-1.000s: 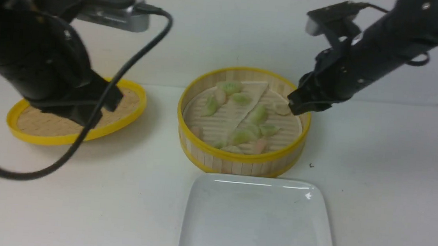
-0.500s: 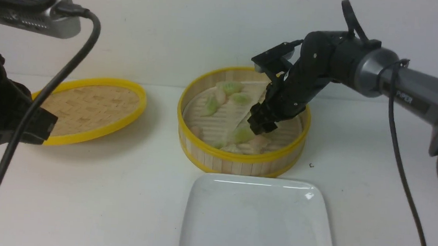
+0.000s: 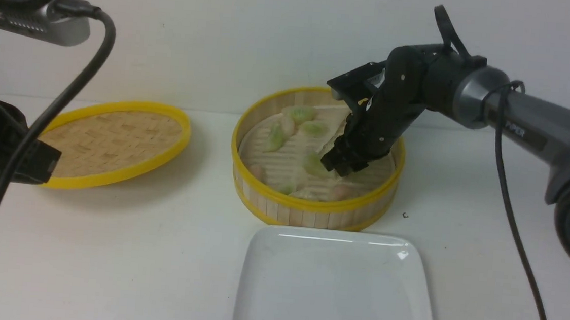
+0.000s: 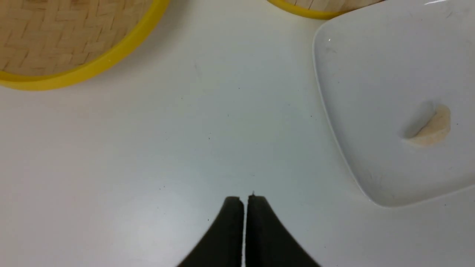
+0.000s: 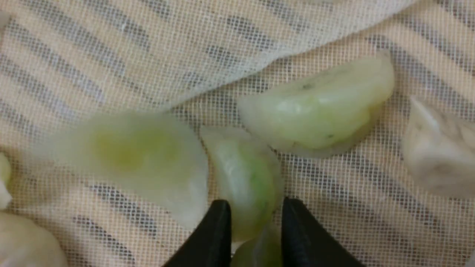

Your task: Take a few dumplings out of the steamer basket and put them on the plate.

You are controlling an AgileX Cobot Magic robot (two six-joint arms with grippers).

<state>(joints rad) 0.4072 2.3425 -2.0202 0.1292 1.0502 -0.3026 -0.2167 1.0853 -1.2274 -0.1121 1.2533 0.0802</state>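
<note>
White tabletop (image 3: 155, 251) carries the plate (image 3: 264, 290) nearest, with the steamer basket (image 3: 311, 210) just beyond it. In the basket's right half, the right gripper (image 3: 338, 166) pinches a green dumpling (image 5: 245, 178). The left gripper (image 4: 245, 200), jaws pressed together and empty, hovers near left. One whitish dumpling (image 4: 430, 126) lies on the plate.

Front view faces forward; left wrist looks down, sharing the plate (image 3: 336, 286); right wrist close on dumplings (image 5: 315, 107).
</note>
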